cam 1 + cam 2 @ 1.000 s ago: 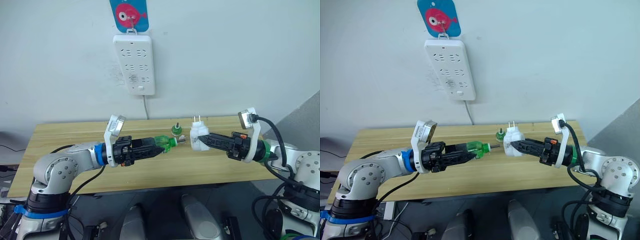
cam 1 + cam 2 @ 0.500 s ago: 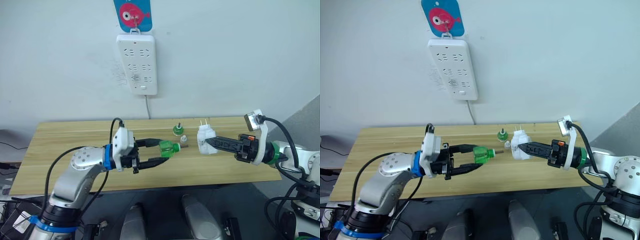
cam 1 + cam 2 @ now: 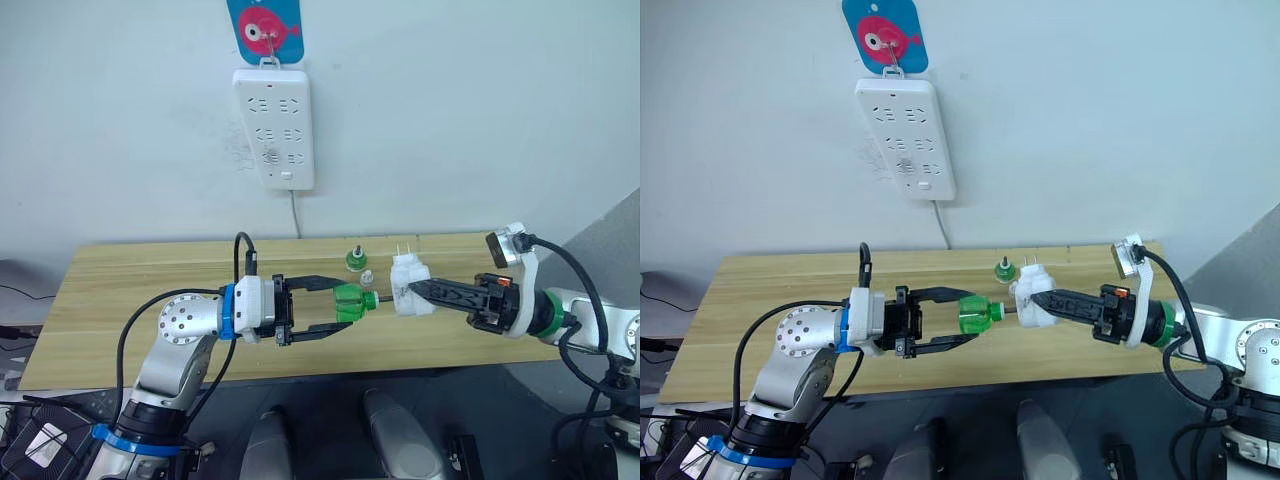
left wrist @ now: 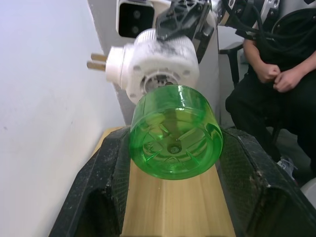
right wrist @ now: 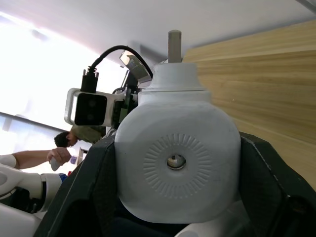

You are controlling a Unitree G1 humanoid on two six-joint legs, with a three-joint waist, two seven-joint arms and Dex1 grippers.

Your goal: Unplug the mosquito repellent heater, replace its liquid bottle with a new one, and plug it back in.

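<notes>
The mosquito repellent heater is held above the wooden table by the right gripper, whose fingers are clamped on its white body; the two prongs point level, towards the wall. A green liquid bottle is seen horizontal between the spread fingers of the left gripper; the pads press it. Its neck is aimed at the heater's underside, close by. A second green bottle stands on the table behind. A white power strip hangs on the wall.

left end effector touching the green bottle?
Touching. Left wrist view shows the green bottle pinched between both fingers of the left end effector.
</notes>
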